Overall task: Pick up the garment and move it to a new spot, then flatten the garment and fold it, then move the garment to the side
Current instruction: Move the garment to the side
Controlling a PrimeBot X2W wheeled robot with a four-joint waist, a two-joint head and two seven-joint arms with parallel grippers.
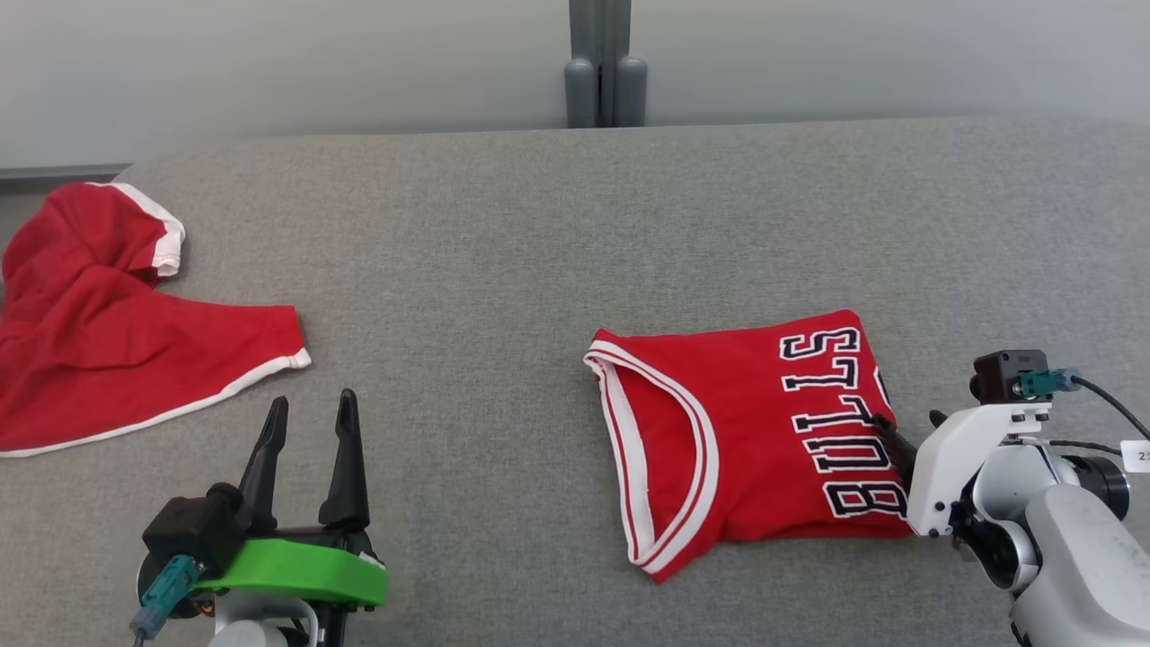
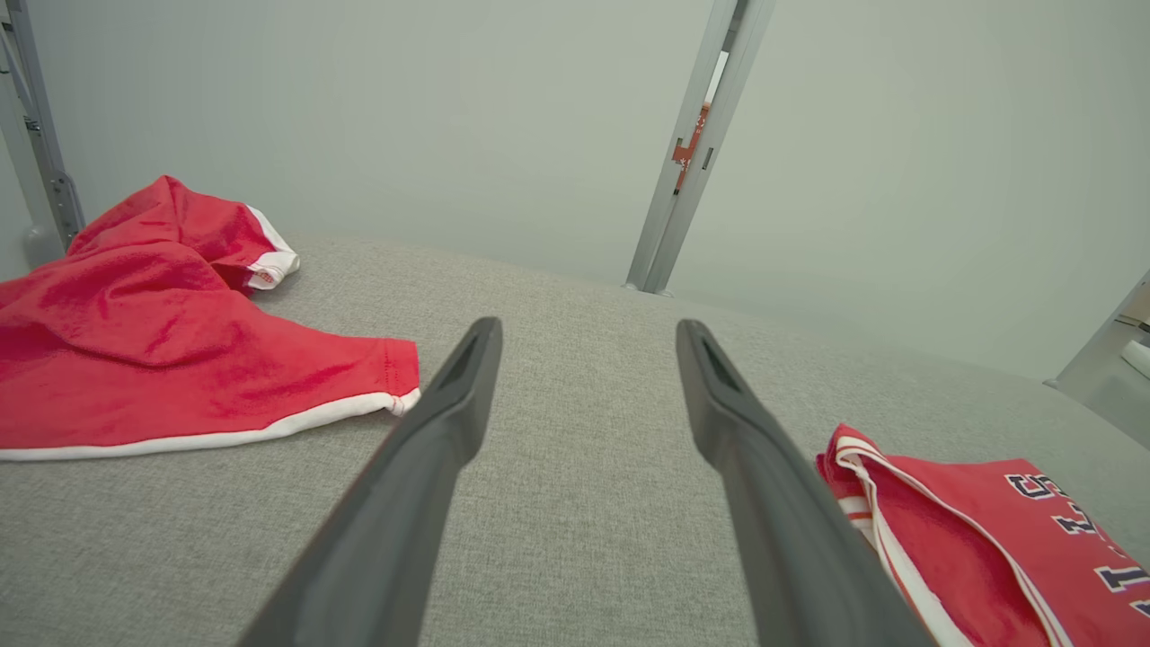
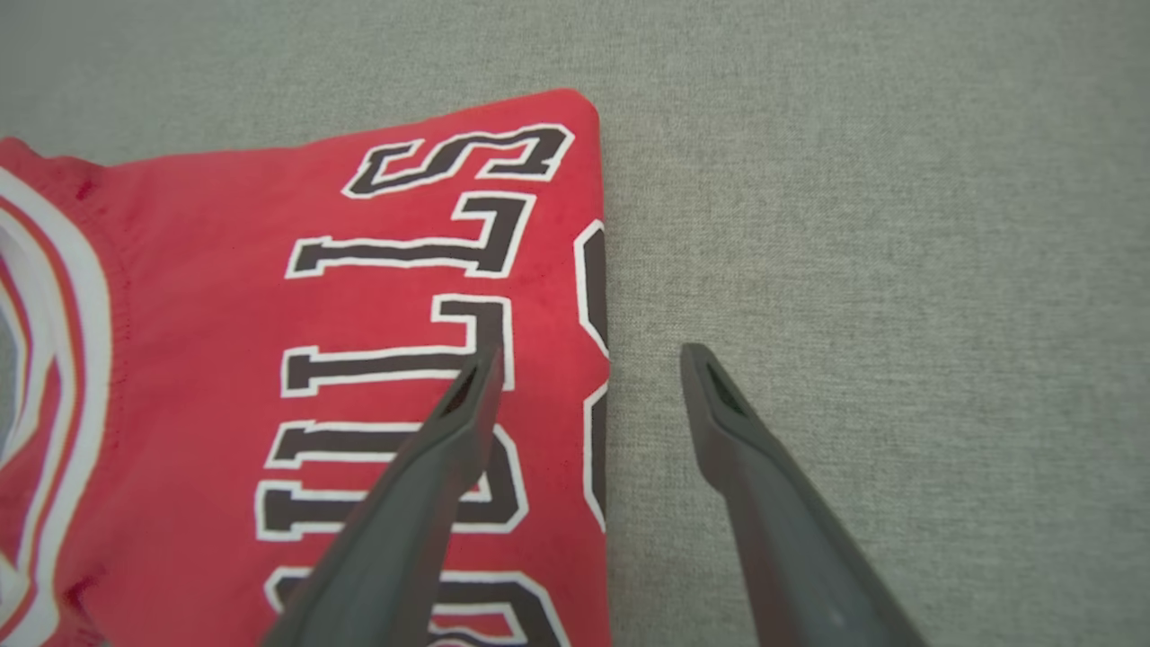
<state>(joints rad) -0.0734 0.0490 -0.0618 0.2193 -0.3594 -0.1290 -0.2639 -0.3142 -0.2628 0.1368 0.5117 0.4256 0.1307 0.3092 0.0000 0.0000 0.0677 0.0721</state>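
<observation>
Straddling jersey edge, seemingly: right fingers

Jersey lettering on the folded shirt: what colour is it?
Black lettering outlined white on the red jersey, best in right wrist view.

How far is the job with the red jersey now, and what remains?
Done, it seems: the red Bulls jersey lies folded on the grey table. In hand: the right gripper is open, one finger over the jersey's folded edge, one over the table, gripping nothing. Left to do: moving it aside. The left gripper is open, away from it; another red garment lies crumpled.
</observation>
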